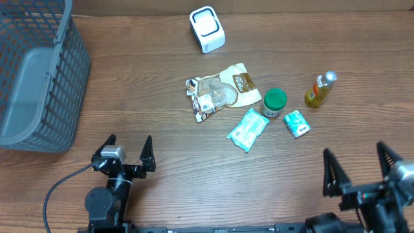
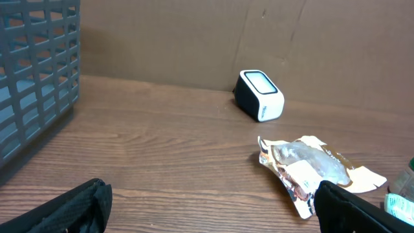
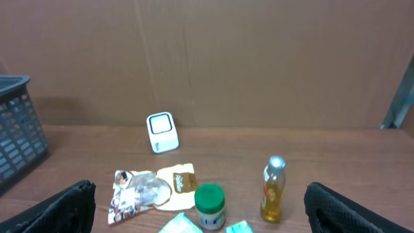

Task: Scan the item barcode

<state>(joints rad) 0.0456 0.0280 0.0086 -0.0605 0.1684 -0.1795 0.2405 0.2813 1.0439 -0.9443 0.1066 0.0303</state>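
Note:
A white barcode scanner [image 1: 207,29] [image 2: 259,95] [image 3: 161,132] stands at the table's far middle. In front of it lie the items: a crumpled snack pouch [image 1: 220,90] [image 2: 310,165] [image 3: 152,188], a green-lidded jar [image 1: 274,102] [image 3: 209,204], a yellow bottle [image 1: 320,89] [image 3: 273,191], a teal packet [image 1: 248,129] and a smaller teal packet [image 1: 297,123]. My left gripper [image 1: 129,144] [image 2: 210,200] is open and empty at the near left, well short of the pouch. At the near right, my right gripper [image 1: 354,155] [image 3: 197,207] is open and empty, facing the items from a distance.
A grey slatted basket [image 1: 39,71] [image 2: 32,84] [image 3: 16,129] stands at the far left. A brown cardboard wall closes off the back of the table. A black cable runs from the left gripper's camera toward the front edge.

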